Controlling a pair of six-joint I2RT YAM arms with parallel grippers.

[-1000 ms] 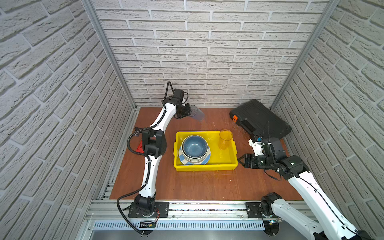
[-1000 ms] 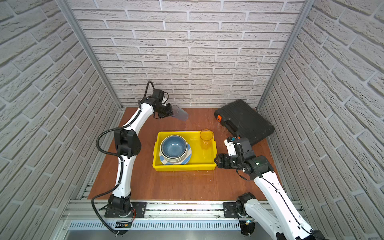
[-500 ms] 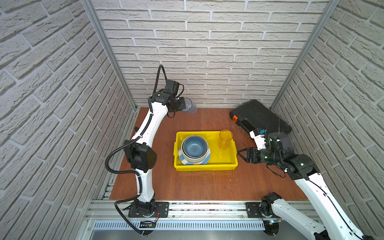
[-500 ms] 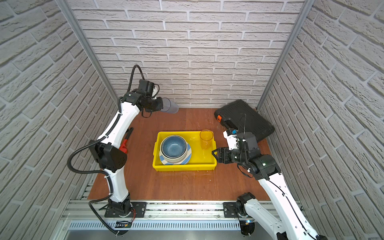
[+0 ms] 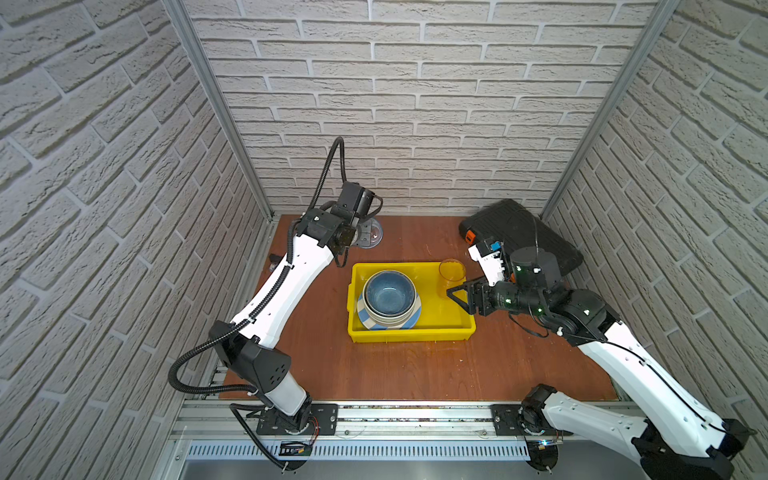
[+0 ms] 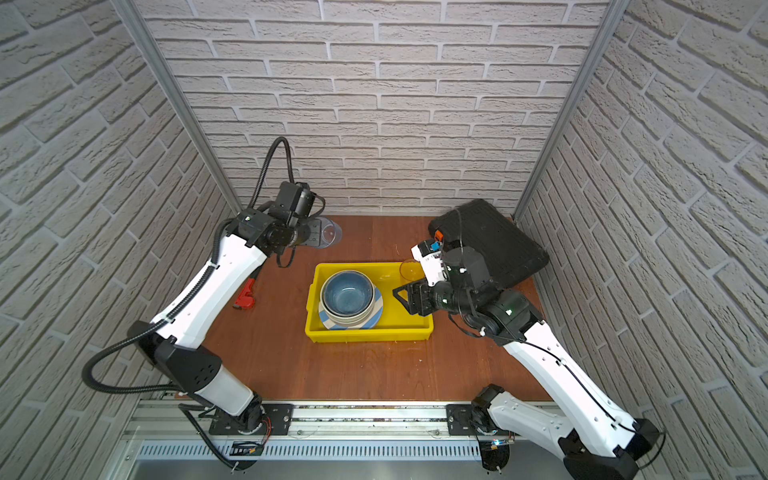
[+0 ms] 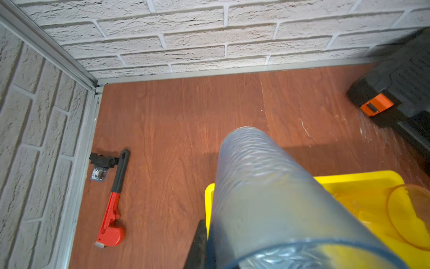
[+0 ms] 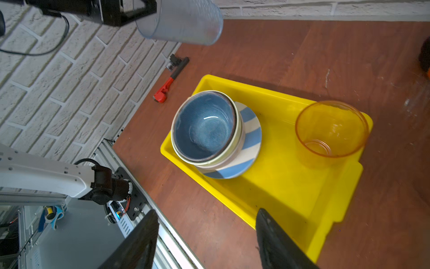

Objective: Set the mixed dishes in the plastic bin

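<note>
Left hand (image 6: 311, 237) clamped on a clear tumbler (image 7: 267, 198), held on its side in the air above the counter (image 5: 374, 370), near the far left corner of the yellow plastic bin (image 5: 411, 336). Inside the bin, a blue bowl (image 5: 390, 293) nests in a pale green bowl (image 8: 236, 132) on a blue-and-white striped plate (image 8: 250, 139). An amber tumbler (image 5: 451, 272) stands upright in the far right corner. Right hand (image 5: 457, 296), jaws apart and empty, hovers over the bin's right end.

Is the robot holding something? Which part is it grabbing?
The left gripper holds the clear tumbler by its rim end. The right gripper holds nothing.
</note>
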